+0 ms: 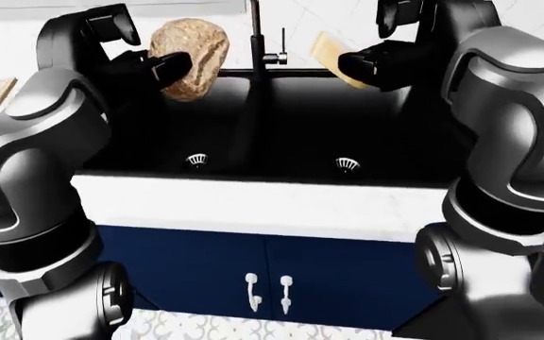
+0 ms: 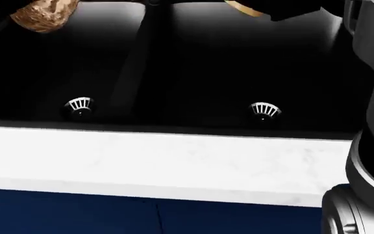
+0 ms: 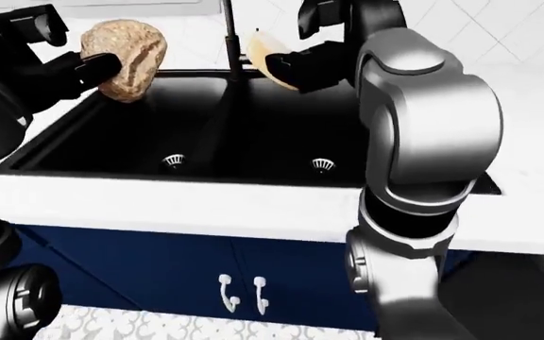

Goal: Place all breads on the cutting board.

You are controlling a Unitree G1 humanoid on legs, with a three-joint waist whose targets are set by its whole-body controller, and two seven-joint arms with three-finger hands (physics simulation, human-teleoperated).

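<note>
We grip a loaf [image 1: 189, 57] in our left hand [image 1: 149, 67] and a slice [image 3: 264, 55] in our right hand [image 3: 301, 64], the sink [image 3: 253, 134] below both.

Round bread loaf [image 1: 190, 57]: rough, matt, pitted brown crust. Flat bread slice [image 3: 270, 58]: smooth, pale, matt face with a darker rim. Sink [image 1: 281, 134]: matt black double basin; both drain strainers [image 2: 263, 110] look like bright ribbed metal. Faucet [image 1: 255, 35]: dark, smooth metal. Counter [image 2: 174, 161]: white, faintly veined, polished stone look. Cabinet doors [image 1: 253, 269]: satin navy, with shiny metal handles [image 3: 241, 294]. Robot arm shells [image 3: 423, 99]: glossy grey, with black matt hands.
</note>
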